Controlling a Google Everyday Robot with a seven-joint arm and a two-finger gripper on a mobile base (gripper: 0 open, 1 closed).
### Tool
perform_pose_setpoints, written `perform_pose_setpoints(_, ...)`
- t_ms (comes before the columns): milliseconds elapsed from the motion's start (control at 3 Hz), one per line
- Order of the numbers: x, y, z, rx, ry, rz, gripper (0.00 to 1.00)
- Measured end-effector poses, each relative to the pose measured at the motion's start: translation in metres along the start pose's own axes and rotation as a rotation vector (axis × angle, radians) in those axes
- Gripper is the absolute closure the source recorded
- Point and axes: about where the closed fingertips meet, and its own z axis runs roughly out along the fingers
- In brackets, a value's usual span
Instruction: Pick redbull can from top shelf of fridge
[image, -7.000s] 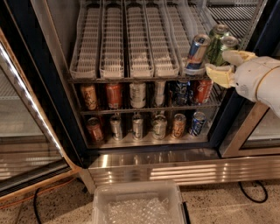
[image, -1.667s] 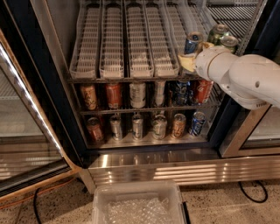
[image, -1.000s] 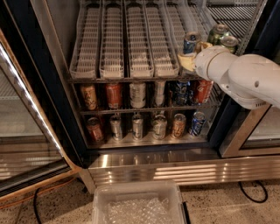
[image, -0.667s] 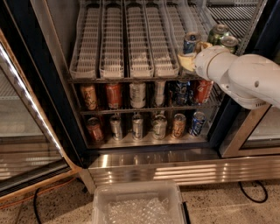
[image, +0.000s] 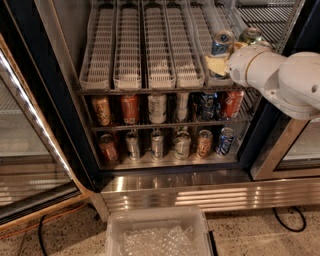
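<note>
Robot's end effector (image: 218, 64) is at the shelf (image: 145, 50) front; redbull can (image: 222, 42) just behind it, standing in its lane. Gripper is closed. Lift & pull-out from fridge (image: 165, 192) not yet done.

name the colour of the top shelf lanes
White, clearest in the camera view: slotted plastic lanes; the hand is at their right side.

One claw (image: 217, 64) at redbull can (image: 221, 41); fourteen other cans (image: 157, 107); one tub (image: 150, 214).
</note>
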Motion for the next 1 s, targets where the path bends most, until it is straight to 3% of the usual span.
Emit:
perform_pose_setpoints(333, -0.028, -0.001, -0.014, -0.062, -0.061, 0.070, 1.00)
perform_pose_setpoints(667, -0.054, 0.003, -0.021, -0.168, -0.080, 0.131, 1.00)
perform_pose_setpoints(1000, -0.058, -0.010, -0.034, -0.247, -0.029, 0.148, 1.00)
